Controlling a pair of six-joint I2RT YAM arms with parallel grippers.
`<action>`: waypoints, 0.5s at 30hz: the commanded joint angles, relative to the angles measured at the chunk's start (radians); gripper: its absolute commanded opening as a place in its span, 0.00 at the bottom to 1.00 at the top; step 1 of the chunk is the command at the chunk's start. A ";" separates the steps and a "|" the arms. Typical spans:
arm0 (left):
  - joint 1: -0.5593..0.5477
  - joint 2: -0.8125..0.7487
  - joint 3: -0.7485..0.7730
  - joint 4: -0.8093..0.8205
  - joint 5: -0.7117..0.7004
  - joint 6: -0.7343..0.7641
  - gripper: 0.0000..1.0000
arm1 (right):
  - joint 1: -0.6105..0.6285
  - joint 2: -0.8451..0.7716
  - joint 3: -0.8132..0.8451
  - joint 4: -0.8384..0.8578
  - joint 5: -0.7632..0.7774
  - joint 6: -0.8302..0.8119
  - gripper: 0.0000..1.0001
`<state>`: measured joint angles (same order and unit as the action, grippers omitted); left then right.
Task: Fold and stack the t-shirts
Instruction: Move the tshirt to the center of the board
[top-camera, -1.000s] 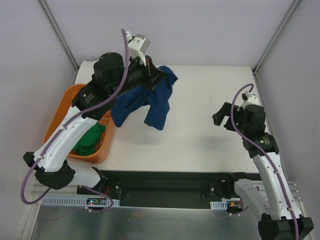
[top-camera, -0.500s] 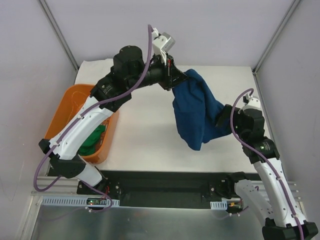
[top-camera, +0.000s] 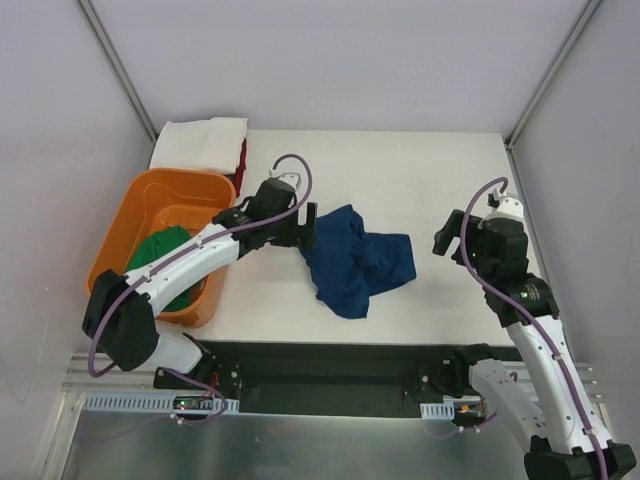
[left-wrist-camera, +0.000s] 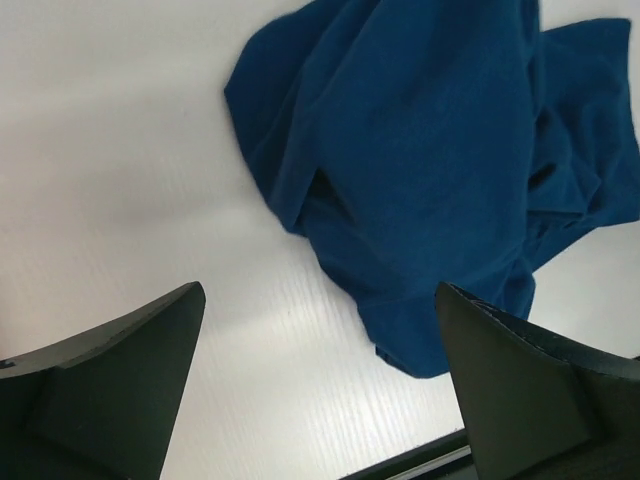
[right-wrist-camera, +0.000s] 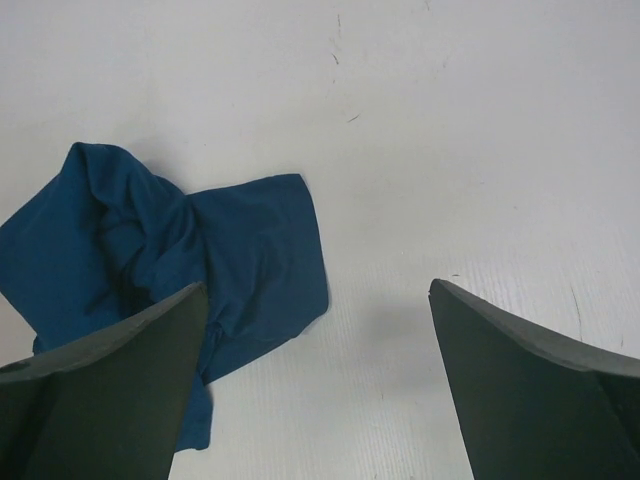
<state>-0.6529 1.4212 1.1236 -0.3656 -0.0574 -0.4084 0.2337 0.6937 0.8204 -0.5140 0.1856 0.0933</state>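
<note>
- Our left arm (top-camera: 190, 262) reaches from its base at the lower left, up and to the right, stretched out low toward the middle.
- Our left gripper (top-camera: 308, 228) points right. Its jaws stand wide apart, and its dark fingers (left-wrist-camera: 120, 380) sit in the bottom corners of the wrist view.
- Our right arm (top-camera: 535, 335) rises from the lower right, bent, its upper part leaning inward.
- Our right gripper (top-camera: 445, 238) faces left, jaws spread wide.

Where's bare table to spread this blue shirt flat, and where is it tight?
Widest bare table: the far strip from the white shirt and red shirt across to the far right corner. Narrower gaps lie between the blue shirt and the right gripper, and along the near edge. Crowded: the left side, with the orange tub and left gripper.
</note>
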 joint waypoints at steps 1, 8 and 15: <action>-0.010 -0.132 -0.103 0.033 0.020 -0.128 0.99 | 0.006 0.020 0.026 0.005 -0.003 0.005 0.97; -0.213 -0.165 -0.220 0.063 -0.004 -0.250 0.98 | 0.003 0.056 0.010 0.000 0.017 0.013 0.97; -0.485 -0.069 -0.191 0.109 -0.105 -0.403 0.98 | 0.004 0.052 0.005 -0.011 0.029 0.005 0.97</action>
<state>-1.0397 1.2922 0.8932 -0.3119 -0.0933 -0.7006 0.2337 0.7540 0.8204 -0.5205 0.1955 0.0963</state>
